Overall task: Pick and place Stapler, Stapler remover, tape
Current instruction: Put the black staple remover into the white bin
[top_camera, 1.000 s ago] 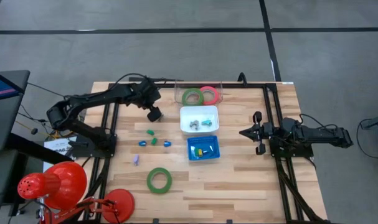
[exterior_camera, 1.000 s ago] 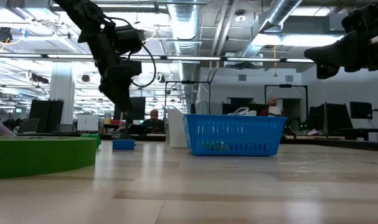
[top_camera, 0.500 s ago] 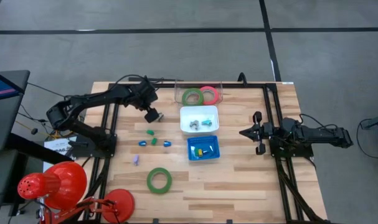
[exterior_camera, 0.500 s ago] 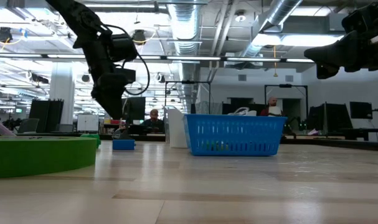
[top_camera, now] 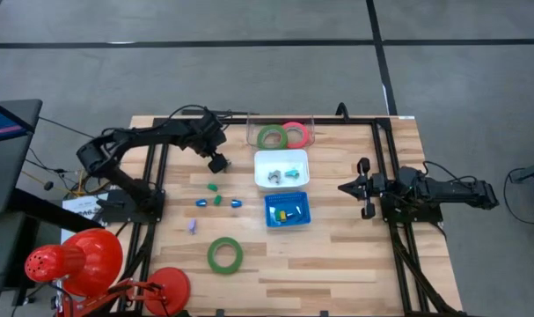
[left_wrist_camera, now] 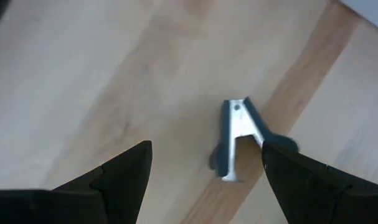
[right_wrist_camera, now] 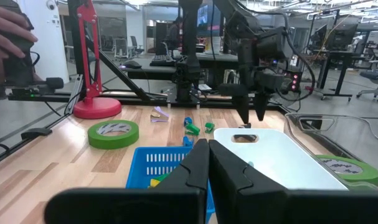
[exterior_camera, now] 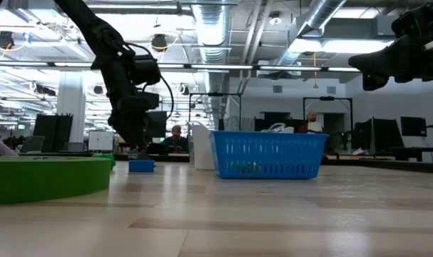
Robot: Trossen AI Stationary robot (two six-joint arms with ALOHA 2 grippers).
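Note:
My left gripper (top_camera: 216, 161) is open and points down just above the table, left of the white tray (top_camera: 281, 155). In the left wrist view a grey metal stapler remover (left_wrist_camera: 237, 140) with dark grips lies on the wood between the open fingertips (left_wrist_camera: 207, 180), nearer one finger. It also shows under the gripper as the stapler remover (right_wrist_camera: 243, 127). One green tape ring (top_camera: 224, 254) lies flat near the table's near edge. A second green tape ring (top_camera: 272, 136) and a pink tape ring (top_camera: 295, 134) sit in a clear box. My right gripper (top_camera: 365, 187) is shut and waits at the table's right.
The white tray holds a grey remover and a teal one. A blue basket (top_camera: 287, 210) in front of it holds small staplers. Small green, blue and purple pieces (top_camera: 215, 199) lie left of the basket. A red lamp (top_camera: 82, 264) stands at the near left corner. Bare wood lies near the near right edge.
My left gripper has come down toward the table over the stapler remover, staying open, and its arm has shifted a little. The right arm has kept still.

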